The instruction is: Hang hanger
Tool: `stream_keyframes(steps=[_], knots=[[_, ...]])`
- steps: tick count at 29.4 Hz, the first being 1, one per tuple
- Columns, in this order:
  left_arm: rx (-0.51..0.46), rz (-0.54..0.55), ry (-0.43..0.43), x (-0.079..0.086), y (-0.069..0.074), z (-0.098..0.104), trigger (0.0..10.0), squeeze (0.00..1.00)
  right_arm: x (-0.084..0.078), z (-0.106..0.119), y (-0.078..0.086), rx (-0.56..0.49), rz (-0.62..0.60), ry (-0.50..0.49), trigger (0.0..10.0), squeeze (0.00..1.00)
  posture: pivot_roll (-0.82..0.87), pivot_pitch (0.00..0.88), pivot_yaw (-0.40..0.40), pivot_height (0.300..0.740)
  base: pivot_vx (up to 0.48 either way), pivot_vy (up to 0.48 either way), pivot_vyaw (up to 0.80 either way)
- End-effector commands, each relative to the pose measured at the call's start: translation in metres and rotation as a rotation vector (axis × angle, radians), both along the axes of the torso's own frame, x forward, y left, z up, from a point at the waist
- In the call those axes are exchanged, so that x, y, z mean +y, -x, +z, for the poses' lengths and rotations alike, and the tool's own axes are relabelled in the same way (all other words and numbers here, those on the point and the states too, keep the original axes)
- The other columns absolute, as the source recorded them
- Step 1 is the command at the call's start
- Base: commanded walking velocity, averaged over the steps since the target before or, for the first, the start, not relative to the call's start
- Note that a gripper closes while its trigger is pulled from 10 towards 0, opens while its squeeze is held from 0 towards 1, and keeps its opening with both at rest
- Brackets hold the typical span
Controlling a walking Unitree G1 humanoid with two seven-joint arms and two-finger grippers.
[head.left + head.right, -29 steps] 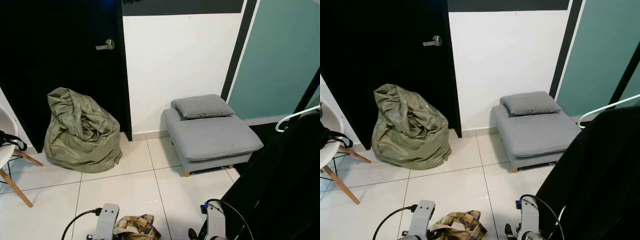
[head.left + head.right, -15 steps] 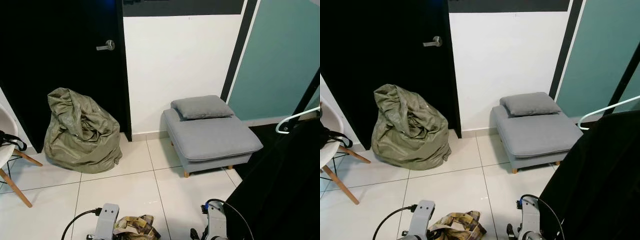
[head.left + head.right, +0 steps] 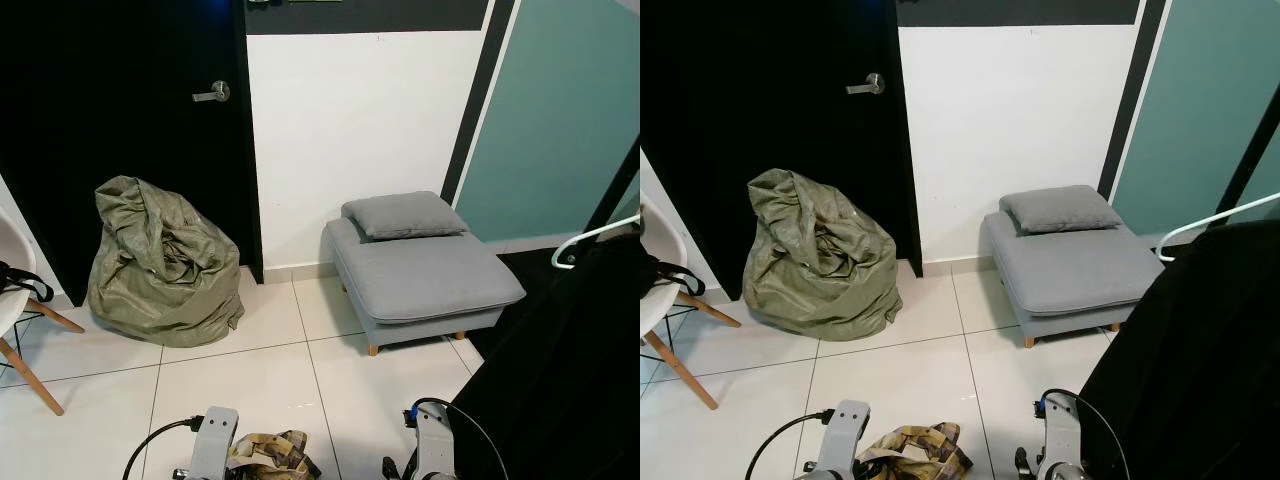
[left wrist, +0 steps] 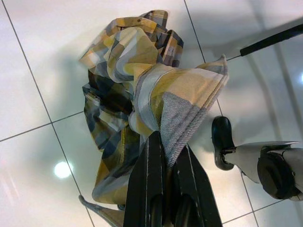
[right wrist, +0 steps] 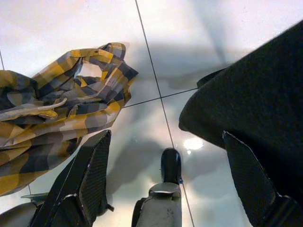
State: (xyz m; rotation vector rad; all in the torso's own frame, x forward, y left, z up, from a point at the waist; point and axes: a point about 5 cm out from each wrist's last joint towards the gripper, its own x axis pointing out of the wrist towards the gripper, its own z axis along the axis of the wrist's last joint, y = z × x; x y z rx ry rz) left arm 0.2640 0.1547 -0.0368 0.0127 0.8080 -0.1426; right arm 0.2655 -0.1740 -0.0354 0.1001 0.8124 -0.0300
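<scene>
White hanger [image 3: 592, 236]: at the right, the end of one arm showing above a black garment [image 3: 1200, 350]. Left gripper [image 4: 163, 142]: fingers pressed together on a yellow-and-grey plaid shirt [image 4: 137, 90], held low over the tiled floor [image 3: 250, 370]. Right gripper [image 5: 165, 175]: fingers spread apart, beside the black garment. Beyond: grey footstool [image 3: 425, 275] with cushion [image 3: 403, 213], green sack [image 3: 160, 262], black door [image 3: 120, 120].

A: What stands along the back wall?
B: The sack [image 3: 162, 262] slumps on the floor [image 3: 250, 375] before the door [image 3: 120, 130]; the ottoman [image 3: 425, 280] sits to its right, a cushion [image 3: 403, 214] on its rear.
A: And at the edges?
B: The chair [image 3: 15, 300] far left, a hanging garment [image 3: 570, 380] far right.
</scene>
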Motion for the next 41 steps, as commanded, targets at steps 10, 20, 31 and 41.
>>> stream_keyframes(steps=[10, 20, 31, 41], knots=[[0.007, 0.003, -0.017, 0.004, 0.0, 0.0, 10.0, 0.0, 0.0, -0.003, 0.003, 0.031, -0.009, -0.006, 10.0, 0.38, 0.06, 0.066, -0.006, 0.74, 0.0, 0.0, 0.0], [0.002, -0.001, -0.02, 0.002, -0.001, 0.001, 10.0, 0.0, -0.003, -0.003, 0.003, 0.048, -0.002, 0.028, 10.0, 0.45, 0.05, 0.067, -0.057, 0.74, 0.0, 0.0, 0.0], [-0.027, 0.0, -0.055, 0.005, 0.004, -0.002, 10.0, 0.0, -0.01, -0.004, 0.007, 0.038, 0.015, 0.025, 10.0, 0.38, 0.07, 0.075, -0.06, 0.74, 0.0, 0.0, 0.0], [-0.093, -0.045, -0.102, 0.005, -0.001, 0.004, 10.0, 0.0, -0.018, 0.002, 0.003, 0.001, -0.147, -0.151, 10.0, 0.0, 0.08, 0.108, -0.03, 0.74, 0.0, 0.0, 0.0]])
